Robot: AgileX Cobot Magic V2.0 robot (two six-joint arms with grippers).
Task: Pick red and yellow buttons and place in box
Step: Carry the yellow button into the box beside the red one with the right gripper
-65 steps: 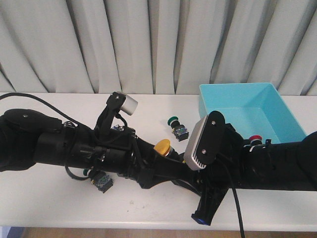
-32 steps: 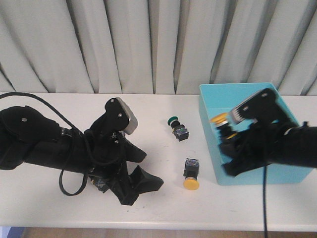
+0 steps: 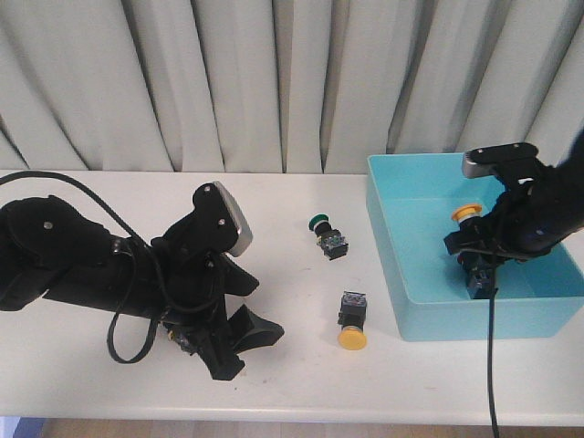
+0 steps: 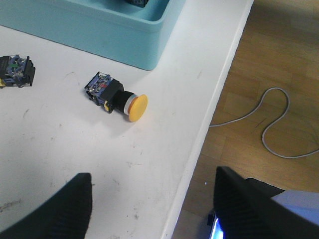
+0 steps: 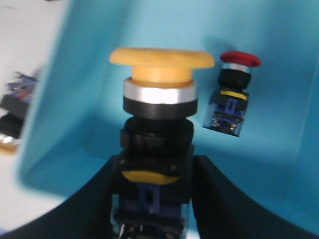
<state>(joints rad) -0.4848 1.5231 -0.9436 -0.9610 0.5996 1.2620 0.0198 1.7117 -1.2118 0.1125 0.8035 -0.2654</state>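
Note:
My right gripper (image 3: 474,263) hangs inside the turquoise box (image 3: 388,246), shut on a yellow button (image 3: 467,213). In the right wrist view the fingers (image 5: 94,199) clamp its black body (image 5: 157,149), cap pointing away from the wrist. A red button (image 5: 233,94) lies on the box floor (image 5: 279,164) beside it. Another yellow button (image 3: 352,321) lies on its side on the table left of the box, also in the left wrist view (image 4: 117,97). My left gripper (image 3: 242,349) is open and empty near the front edge, left of that button.
A green-capped button (image 3: 325,233) lies on the table (image 3: 274,201) behind the loose yellow one. Another switch body (image 3: 185,339) is partly hidden under my left arm. The table's front edge (image 4: 199,149) is close to my left gripper, with floor and a cable beyond.
My right gripper has carried the yellow button to the right, deeper over the box. The left arm has drawn back slightly to the left.

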